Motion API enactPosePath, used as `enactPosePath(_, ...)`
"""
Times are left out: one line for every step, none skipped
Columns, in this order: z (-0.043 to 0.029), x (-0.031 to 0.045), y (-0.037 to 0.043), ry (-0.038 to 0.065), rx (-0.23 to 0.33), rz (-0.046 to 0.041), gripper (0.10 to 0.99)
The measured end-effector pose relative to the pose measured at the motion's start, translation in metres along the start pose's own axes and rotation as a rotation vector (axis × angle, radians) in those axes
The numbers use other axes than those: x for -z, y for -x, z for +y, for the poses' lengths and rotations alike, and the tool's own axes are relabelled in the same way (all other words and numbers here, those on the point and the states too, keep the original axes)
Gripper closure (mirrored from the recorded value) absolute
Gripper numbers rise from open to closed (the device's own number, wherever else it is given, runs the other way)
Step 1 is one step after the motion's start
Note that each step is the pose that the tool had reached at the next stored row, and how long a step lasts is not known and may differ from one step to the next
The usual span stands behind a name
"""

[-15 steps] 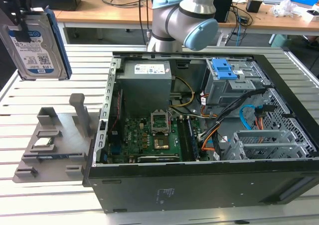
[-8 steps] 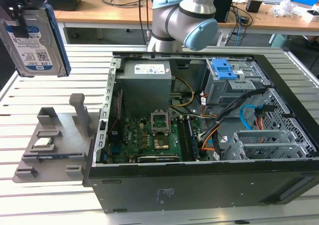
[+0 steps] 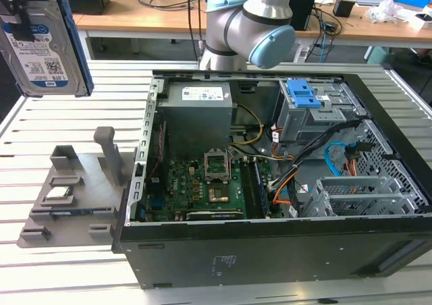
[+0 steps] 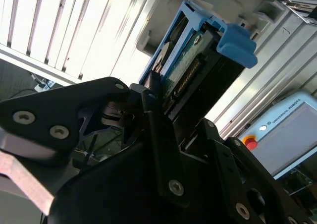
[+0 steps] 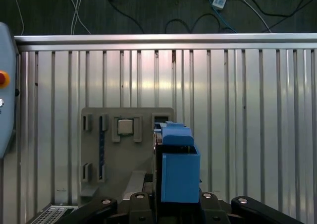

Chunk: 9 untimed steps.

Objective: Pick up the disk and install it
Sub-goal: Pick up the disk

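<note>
The disk, a silver hard drive with a white and blue label and blue rails, hangs upright high above the table at the exterior view's far left. My gripper is shut on it, a black finger crossing its upper face. In the second wrist view the disk stands edge-on with its connector row showing, clamped between the black fingers. The first wrist view looks down over the disk's blue rail, held in my gripper, above the grey fixture.
An open computer case lies on the slatted metal table, holding a grey power-supply box, a motherboard and a drive bay with a blue latch. The grey fixture with a processor chip sits beside the case. A pendant's red button is nearby.
</note>
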<state>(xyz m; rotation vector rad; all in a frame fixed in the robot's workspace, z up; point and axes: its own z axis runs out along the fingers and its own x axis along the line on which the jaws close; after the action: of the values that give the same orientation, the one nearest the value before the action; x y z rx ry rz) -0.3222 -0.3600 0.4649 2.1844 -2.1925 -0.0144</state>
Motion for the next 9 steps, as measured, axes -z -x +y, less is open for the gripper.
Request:
enactPosePath(0.0000,0.0015,0.0000,0.000,0.000,0.0000,0.729)
enactPosePath(0.0001,0.0036,0.0000,0.000,0.000,0.0000,0.729)
enactPosePath(0.0002,0.0051,0.0000,0.000,0.000,0.0000,0.729)
enactPosePath(0.0003,0.0071,-0.0001,0.000,0.000,0.0000,0.729)
enactPosePath(0.0003,0.0087,-0.0001,0.000,0.000,0.0000,0.729)
enactPosePath(0.0004,0.0101,-0.0001,0.000,0.000,0.0001,0.729)
enactPosePath(0.0005,0.0120,-0.0001,0.000,0.000,0.0001,0.729)
enactPosePath(0.0005,0.0134,-0.0001,0.000,0.000,0.0000,0.729)
enactPosePath(0.0006,0.0164,-0.0002,0.000,0.000,0.0000,0.729)
